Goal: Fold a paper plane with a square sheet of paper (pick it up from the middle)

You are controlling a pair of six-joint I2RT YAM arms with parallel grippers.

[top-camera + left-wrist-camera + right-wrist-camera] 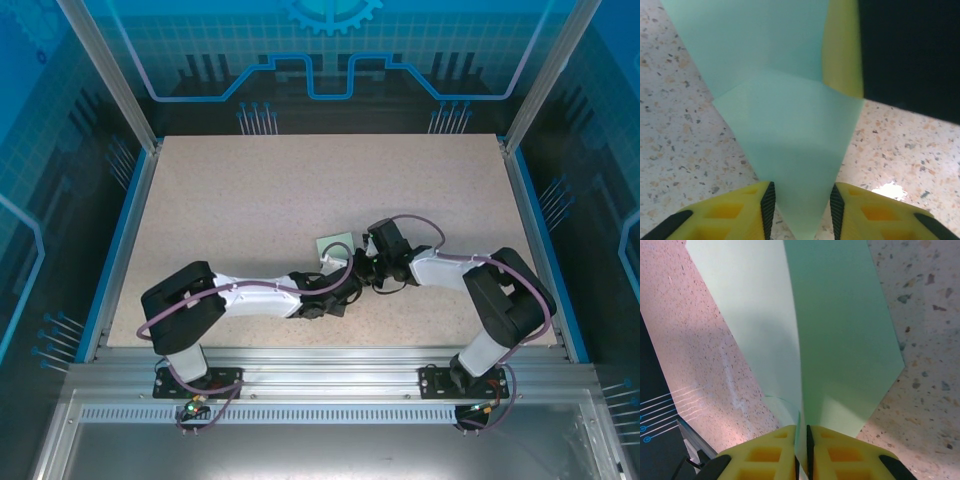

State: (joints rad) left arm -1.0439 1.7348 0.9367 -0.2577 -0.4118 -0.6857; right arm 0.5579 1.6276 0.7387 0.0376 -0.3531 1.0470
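Square sheet of paper (835,340) is between the slightly open jaws of right gripper (802,440). Its folded point lies between the spread jaws of left gripper (801,202). Risk judged: closing off-centre could skew the crease.

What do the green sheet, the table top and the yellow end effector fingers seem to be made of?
Sheet of paper: thin matte paper, going by its sharp creases. Table top: speckled stone-look surface, possibly laminate, with a slight sheen from one glare spot. Fingers: moulded yellow plastic, probably; ribbed black pads, perhaps rubber.
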